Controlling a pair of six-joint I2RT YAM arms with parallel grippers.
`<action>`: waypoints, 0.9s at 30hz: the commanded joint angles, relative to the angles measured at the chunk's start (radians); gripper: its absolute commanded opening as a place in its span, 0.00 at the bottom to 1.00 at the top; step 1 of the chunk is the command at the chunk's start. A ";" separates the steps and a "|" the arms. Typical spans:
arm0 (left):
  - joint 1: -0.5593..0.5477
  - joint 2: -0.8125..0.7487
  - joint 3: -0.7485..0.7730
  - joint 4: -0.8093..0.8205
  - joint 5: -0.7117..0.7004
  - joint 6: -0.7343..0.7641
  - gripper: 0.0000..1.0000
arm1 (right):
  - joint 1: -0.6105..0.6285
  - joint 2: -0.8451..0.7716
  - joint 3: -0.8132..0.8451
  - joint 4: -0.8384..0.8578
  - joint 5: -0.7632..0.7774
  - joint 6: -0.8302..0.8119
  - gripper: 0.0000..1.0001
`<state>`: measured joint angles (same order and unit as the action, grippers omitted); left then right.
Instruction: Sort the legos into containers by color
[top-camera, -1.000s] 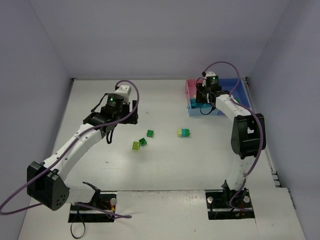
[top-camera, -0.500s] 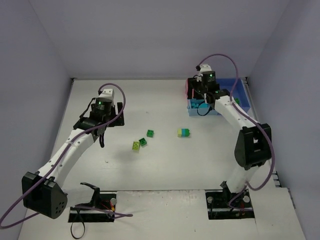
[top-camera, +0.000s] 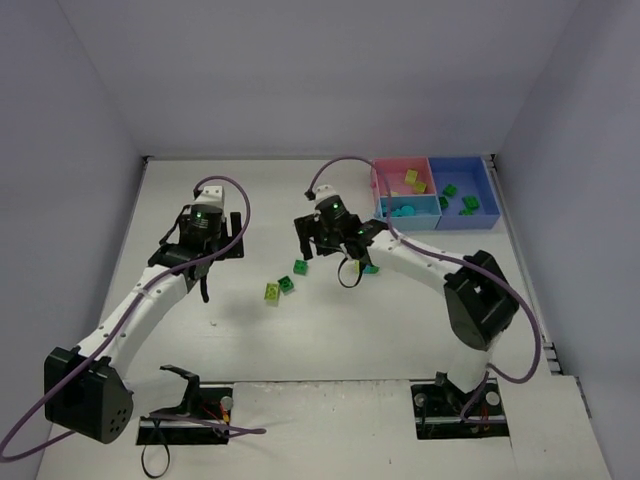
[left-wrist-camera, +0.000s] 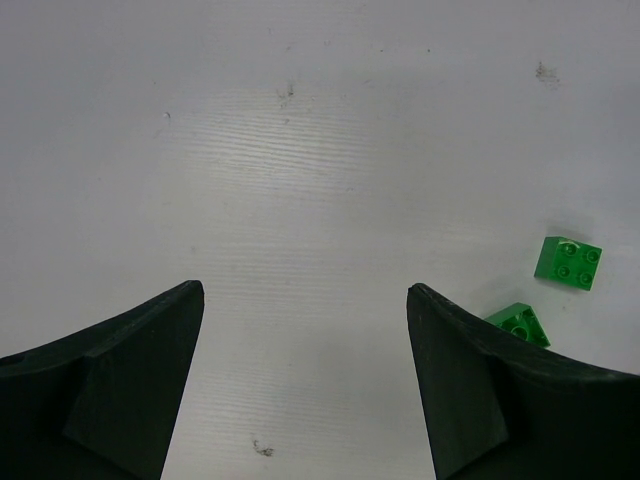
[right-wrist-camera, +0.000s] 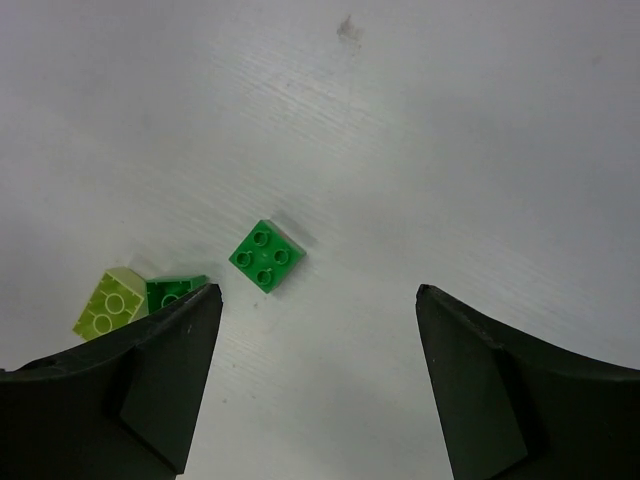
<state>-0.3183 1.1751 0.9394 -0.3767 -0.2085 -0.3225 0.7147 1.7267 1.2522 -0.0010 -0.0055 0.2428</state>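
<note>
I judged this the reach step: my right gripper hung, jaws open and empty, near a green brick lying on the desk. The left gripper was open too. Next the right one needed to centre, descend and close on the brick.

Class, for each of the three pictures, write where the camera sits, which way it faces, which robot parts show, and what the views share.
Top external: above and behind the bases, looking down on the table; the left arm and right arm show whole.
Left wrist: on the left arm, facing down at the table; the open left hand's two fingers show.
Right wrist: likewise facing down; the open right hand frames a green lego.
Shared: that green lego seems visible in all three.
</note>
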 joint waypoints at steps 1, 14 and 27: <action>0.007 -0.009 0.024 0.070 -0.026 0.003 0.76 | 0.052 0.082 0.027 0.068 0.073 0.055 0.75; 0.008 0.046 0.044 0.055 -0.035 0.003 0.76 | 0.123 0.307 0.128 0.096 0.156 0.161 0.71; 0.007 0.061 0.055 0.050 -0.019 0.007 0.76 | 0.111 0.245 0.078 0.062 0.249 0.150 0.00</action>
<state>-0.3183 1.2350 0.9382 -0.3614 -0.2195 -0.3225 0.8318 2.0548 1.3365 0.0715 0.1825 0.4076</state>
